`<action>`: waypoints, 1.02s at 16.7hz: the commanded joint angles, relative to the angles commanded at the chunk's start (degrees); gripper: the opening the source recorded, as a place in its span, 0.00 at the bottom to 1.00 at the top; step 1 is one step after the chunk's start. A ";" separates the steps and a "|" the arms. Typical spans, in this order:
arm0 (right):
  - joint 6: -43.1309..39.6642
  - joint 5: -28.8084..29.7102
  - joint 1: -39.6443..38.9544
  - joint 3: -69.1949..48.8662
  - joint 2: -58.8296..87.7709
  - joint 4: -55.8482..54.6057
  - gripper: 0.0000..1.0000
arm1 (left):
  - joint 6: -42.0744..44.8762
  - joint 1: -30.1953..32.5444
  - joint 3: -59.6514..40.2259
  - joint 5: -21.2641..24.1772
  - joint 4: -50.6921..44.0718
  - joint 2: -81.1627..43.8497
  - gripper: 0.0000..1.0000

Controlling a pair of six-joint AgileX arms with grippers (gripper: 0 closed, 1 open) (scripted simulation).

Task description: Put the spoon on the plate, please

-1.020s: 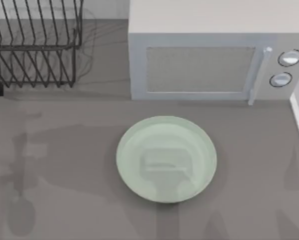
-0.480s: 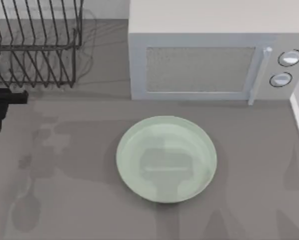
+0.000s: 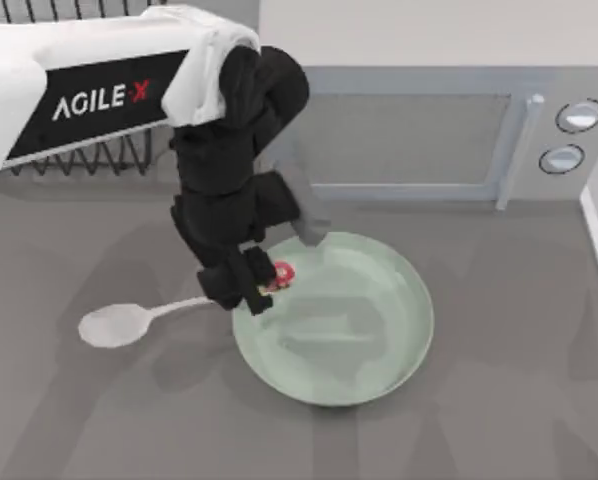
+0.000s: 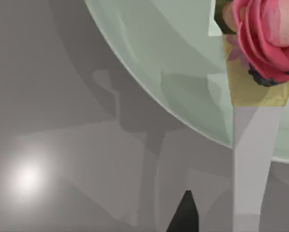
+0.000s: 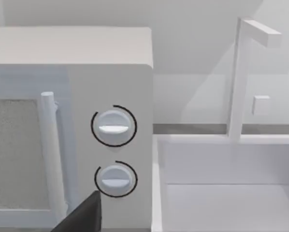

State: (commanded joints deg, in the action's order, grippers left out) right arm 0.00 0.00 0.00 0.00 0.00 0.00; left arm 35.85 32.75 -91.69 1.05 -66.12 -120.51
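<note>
The left gripper (image 3: 247, 290) is positioned over the left rim of the plate (image 3: 379, 340) with its jaws closed on the handle end of the spoon (image 3: 119, 324) — the bowl is extended leftward above the desk (image 3: 499, 400) — before the microwave (image 3: 429, 130).

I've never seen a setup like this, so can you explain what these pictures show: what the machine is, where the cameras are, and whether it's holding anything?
It is a simulated two-armed AgileX robot at a grey table. One picture looks down from above; two come from wrist cameras. The left arm reaches to the pale green plate, its jaws apparently shut on the handle of the white spoon. Behind stand a microwave and a wire rack. The right arm idles facing the microwave's knobs.
</note>
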 joint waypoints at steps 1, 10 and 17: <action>0.00 0.00 0.00 0.00 0.00 0.00 1.00 | 3.23 3.33 -2.68 0.23 -0.48 -1.66 0.00; 0.00 0.00 0.00 0.00 0.00 0.00 1.00 | 11.33 11.91 -15.81 0.61 -2.15 -7.05 0.00; 0.00 0.00 0.00 0.00 0.00 0.00 1.00 | 12.40 12.38 -15.07 1.26 -2.94 -5.59 0.00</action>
State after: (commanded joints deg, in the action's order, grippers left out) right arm 0.00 0.00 0.00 0.00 0.00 0.00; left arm 48.25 45.13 -106.75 2.31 -69.06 -126.10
